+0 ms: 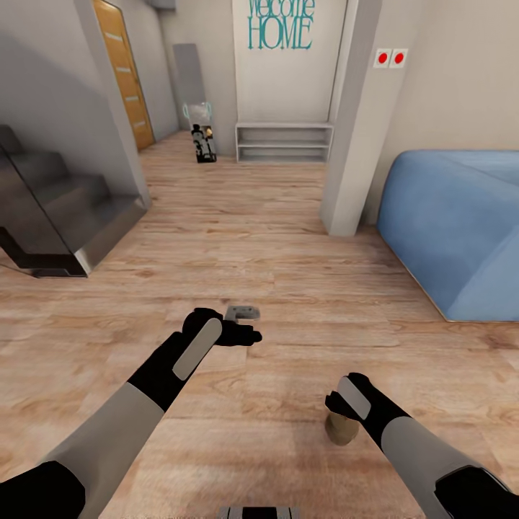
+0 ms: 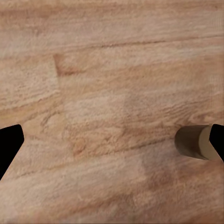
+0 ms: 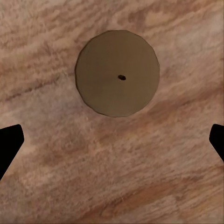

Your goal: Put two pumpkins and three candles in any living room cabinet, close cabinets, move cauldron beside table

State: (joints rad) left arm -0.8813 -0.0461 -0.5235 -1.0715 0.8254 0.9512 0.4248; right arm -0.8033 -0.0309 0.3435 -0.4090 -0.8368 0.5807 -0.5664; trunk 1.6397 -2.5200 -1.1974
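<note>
Your right gripper (image 3: 112, 144) hangs spread wide and empty over the candle (image 3: 117, 73); left gripper (image 2: 112, 147) likewise agape. Blue sofa (image 1: 461, 223) right, stairs (image 1: 50, 209) upper left.

Teal lettering (image 1: 280, 27) stands on the pale wall panel (image 1: 288, 72) at the far end of the room, above a low grey shelf unit (image 1: 284, 142). Its lower line reads "HOME" in large capitals; the upper line is cut by the picture's top edge (only the lower halves of its letters show) and appears to read "welcome". Two small white squares, each bearing a red dot (image 1: 390, 57), sit side by side on the grey pillar (image 1: 353, 122); they carry no letters or numbers. No other writing, brand or number can be read on the floor, the candle or the arms.
</note>
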